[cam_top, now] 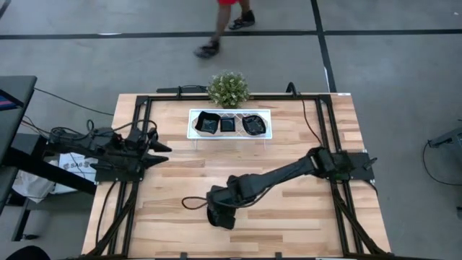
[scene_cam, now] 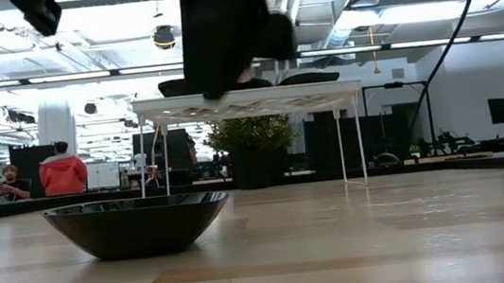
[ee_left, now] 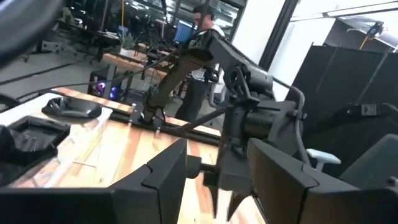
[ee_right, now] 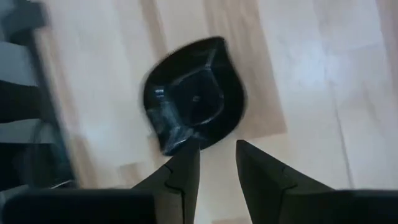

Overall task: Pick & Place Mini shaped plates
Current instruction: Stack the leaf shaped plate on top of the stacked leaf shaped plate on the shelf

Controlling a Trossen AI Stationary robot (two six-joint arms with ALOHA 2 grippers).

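Three mini shaped plates (cam_top: 227, 124) are seen on the white tray (cam_top: 193, 123), upper centre. A fourth plate (ee_right: 194, 103) lies on the table (cam_top: 289, 209), ungrasped, below the half-open right hand (ee_right: 216, 163); the left hand (cam_top: 160, 153) is parked partly open at left.

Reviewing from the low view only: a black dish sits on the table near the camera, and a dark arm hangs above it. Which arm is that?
Observer: The right one. The high view shows the right gripper reaching to the table's near middle, while the left gripper waits open at the left side.
Operator: Is it gripping anything?
Observer: No. In the right wrist view its fingers stand apart with nothing between them, above the black dish, which lies on the bare wood.
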